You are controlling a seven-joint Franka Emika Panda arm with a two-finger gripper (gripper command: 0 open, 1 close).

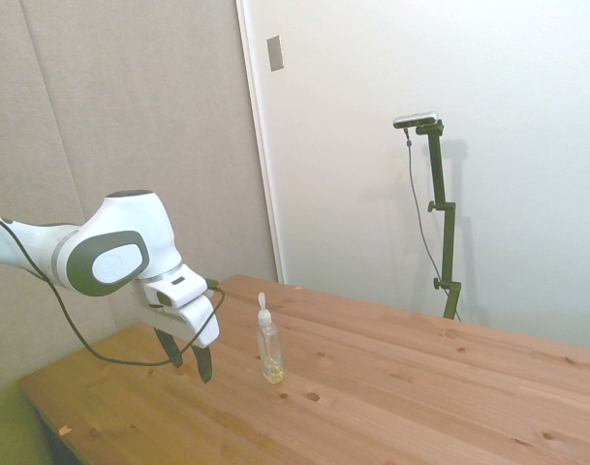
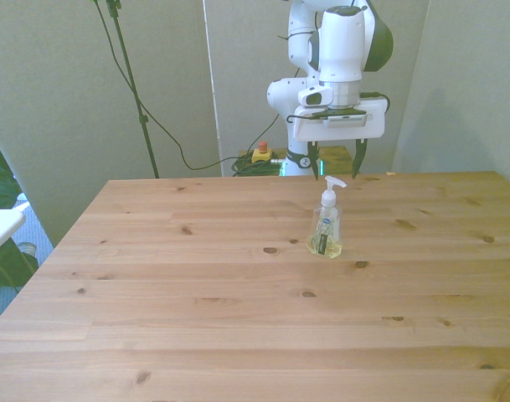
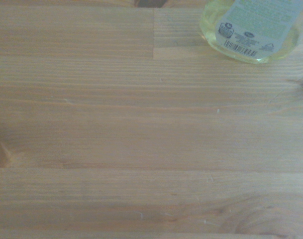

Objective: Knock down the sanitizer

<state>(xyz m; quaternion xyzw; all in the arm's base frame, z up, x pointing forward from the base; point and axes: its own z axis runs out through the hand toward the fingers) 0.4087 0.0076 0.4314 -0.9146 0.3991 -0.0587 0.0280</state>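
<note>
Side view: gripper, fingers spread and empty, hangs low just left of the upright sanitizer mid-table; approach step, next likely a sideways push into the bottle.

1. The arm is glossy white, built of rounded, bulbous shells.
2. Dark grey bands and a grey oval ring mark its joints.
3. A thin black cable hangs loose along the arm.
4. The hand has a flat white boxy body with a dark underside.
5. Two slim black fingers stick out from it, spread apart, tapering at the tips.
</note>
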